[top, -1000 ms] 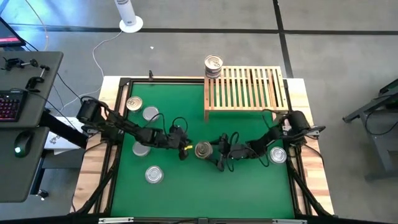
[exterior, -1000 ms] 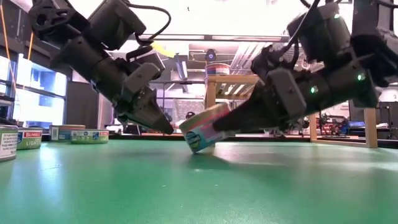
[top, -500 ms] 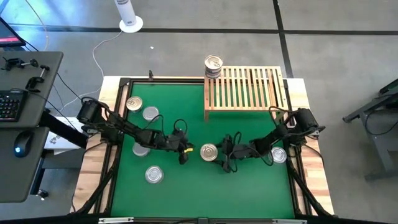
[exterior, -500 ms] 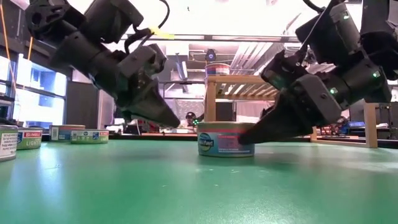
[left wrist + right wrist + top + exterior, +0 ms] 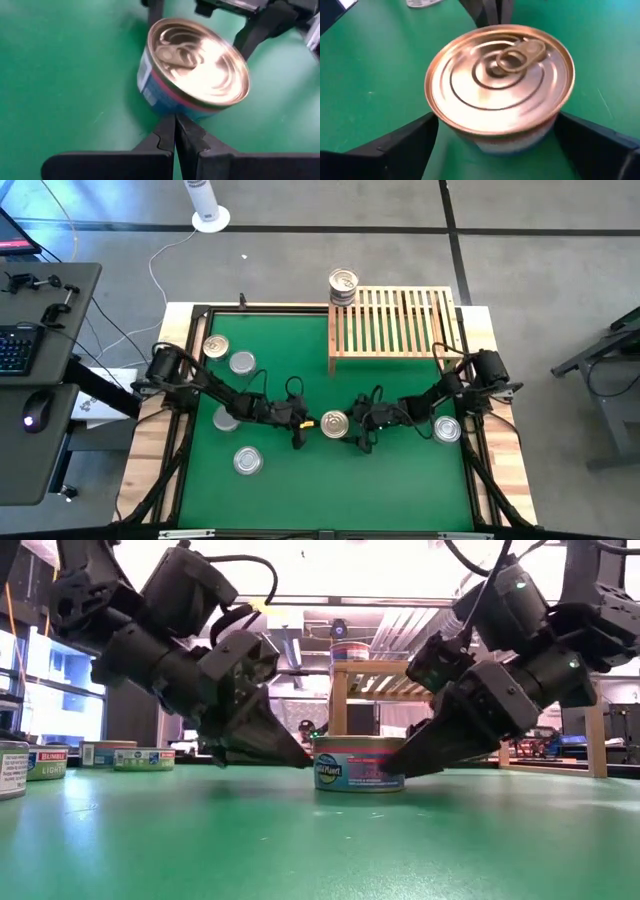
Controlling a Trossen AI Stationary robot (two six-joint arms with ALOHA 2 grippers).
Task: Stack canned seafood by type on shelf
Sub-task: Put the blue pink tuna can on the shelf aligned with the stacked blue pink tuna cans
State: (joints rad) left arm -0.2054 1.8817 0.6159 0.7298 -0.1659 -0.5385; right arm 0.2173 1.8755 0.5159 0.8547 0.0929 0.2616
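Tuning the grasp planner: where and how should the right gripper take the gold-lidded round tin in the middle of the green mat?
Grip the gold-lidded round tin across its low side wall, level with the mat. It stands upright, lid up. The right gripper already has an open finger on each side of it, so closing there looks best. The left gripper is shut at the tin's opposite side.

Left arm partly covers a silver tin (image 5: 226, 419); label text unreadable.
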